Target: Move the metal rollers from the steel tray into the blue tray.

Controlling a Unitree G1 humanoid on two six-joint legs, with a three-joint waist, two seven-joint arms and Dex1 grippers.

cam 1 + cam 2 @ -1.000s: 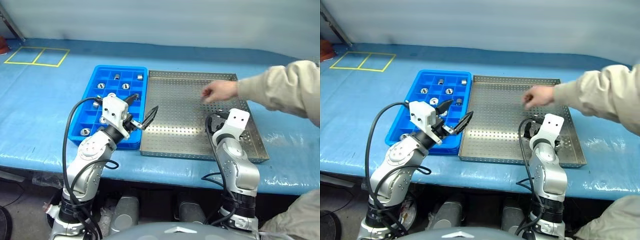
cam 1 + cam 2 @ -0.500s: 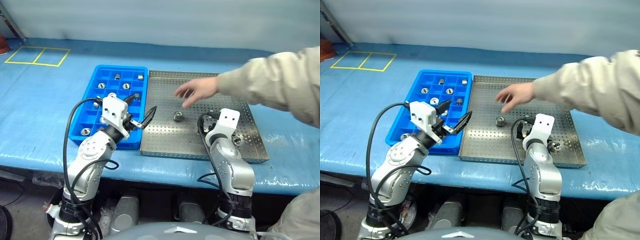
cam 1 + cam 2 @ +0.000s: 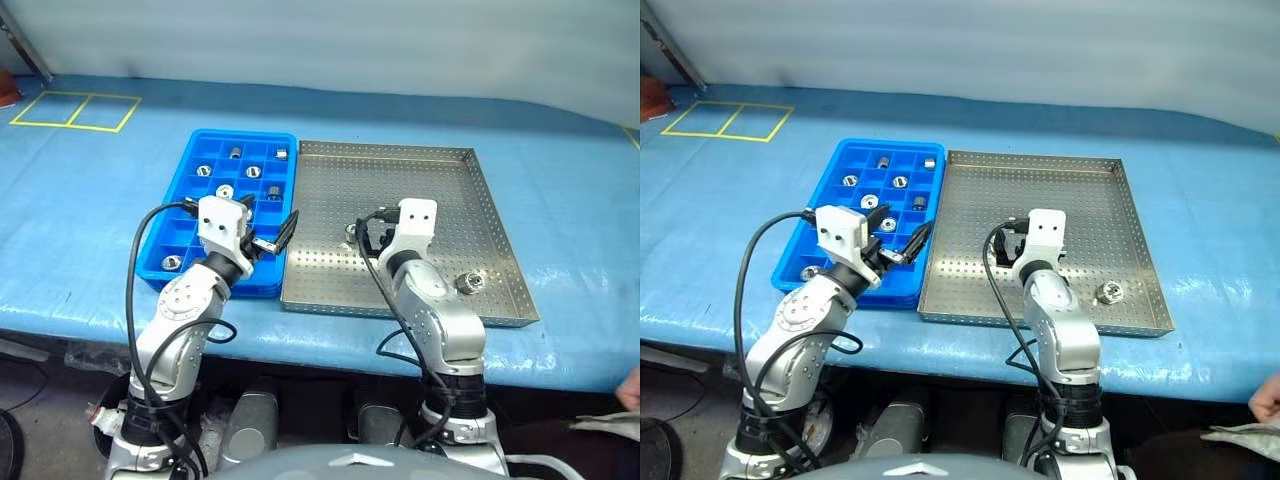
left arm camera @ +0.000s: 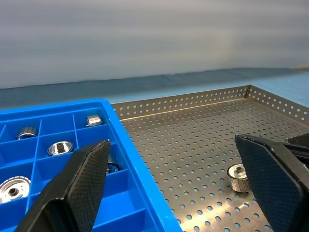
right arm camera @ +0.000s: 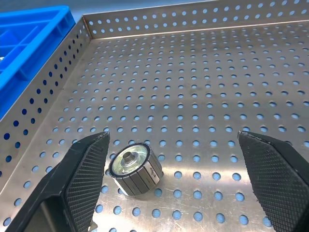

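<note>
Blue-covered table (image 3: 90,230) underneath everything, a work surface within reach of both arms.

Steel tray (image 3: 440,180), the largest item and the landmark here: perforated floor, low rim to stop loose parts rolling off.

Blue tray (image 3: 190,155) touching or nearly touching the steel tray's left rim, set that close so each carry stays short. Gridded compartments, one roller apiece; several near the far end already filled, likely earlier deliveries.

Left gripper (image 3: 270,232) hovering over the blue tray's edge next to the steel tray, fingers spread wide, nothing between them. Probably idle, waiting its turn.

Right gripper (image 5: 169,183) low over the steel tray's floor, left of its middle, fingers spread wide and empty. Aimed along the floor to bracket a roller from both sides.

Two rollers on the steel tray. One roller (image 5: 135,169) left of the tray's middle, tipped partly on its side, centre hole showing, just inside one finger (image 5: 79,183) of the right gripper; seemingly the next pick, not yet pinched. Second roller (image 3: 468,283) near the tray's right front corner, well apart from both grippers.
</note>
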